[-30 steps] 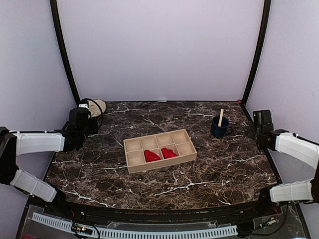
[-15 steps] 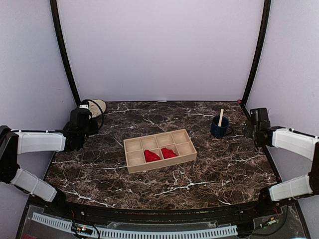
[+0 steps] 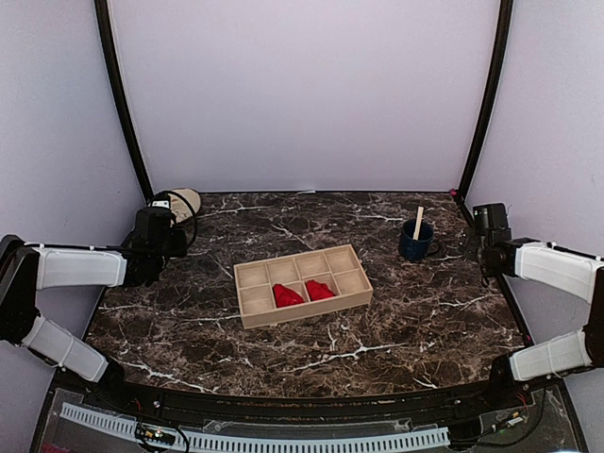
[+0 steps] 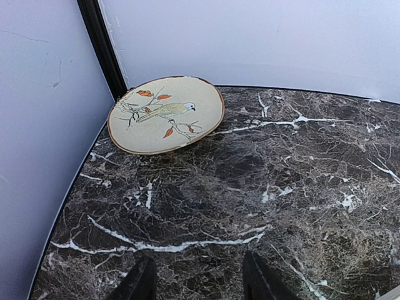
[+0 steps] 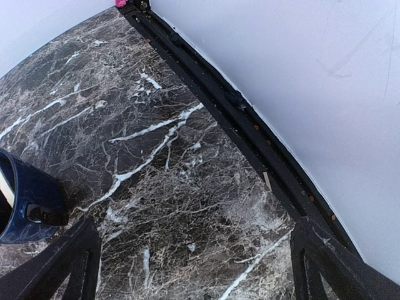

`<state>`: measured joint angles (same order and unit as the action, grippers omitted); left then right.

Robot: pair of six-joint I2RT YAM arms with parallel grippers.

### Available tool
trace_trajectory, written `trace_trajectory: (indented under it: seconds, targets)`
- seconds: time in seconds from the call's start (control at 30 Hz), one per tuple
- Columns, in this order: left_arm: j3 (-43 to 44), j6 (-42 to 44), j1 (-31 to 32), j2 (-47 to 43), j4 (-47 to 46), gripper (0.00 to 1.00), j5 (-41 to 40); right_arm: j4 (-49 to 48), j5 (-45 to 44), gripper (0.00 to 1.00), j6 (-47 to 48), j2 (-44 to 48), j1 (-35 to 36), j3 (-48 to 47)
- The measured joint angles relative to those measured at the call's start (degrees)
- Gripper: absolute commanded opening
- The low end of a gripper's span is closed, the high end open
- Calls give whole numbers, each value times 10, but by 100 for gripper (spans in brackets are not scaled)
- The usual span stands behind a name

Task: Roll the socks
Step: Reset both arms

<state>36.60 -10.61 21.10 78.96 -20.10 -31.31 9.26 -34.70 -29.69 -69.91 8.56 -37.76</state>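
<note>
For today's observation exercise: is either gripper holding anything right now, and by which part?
Nothing is held. The left gripper and right gripper are both open and empty; the socks lie in the tray.

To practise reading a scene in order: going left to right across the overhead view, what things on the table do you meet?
Plate → left red sock → right red sock → blue mug. Both socks lie in the wooden tray, which spans them, so it has no single place.
</note>
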Motion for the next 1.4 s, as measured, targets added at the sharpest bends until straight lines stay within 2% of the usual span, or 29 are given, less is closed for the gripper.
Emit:
trace_trajectory:
  seconds: [1.4]
  targets:
    - [-14,1,-3,1,0,49,0,2,17,100,-11,11,0,1]
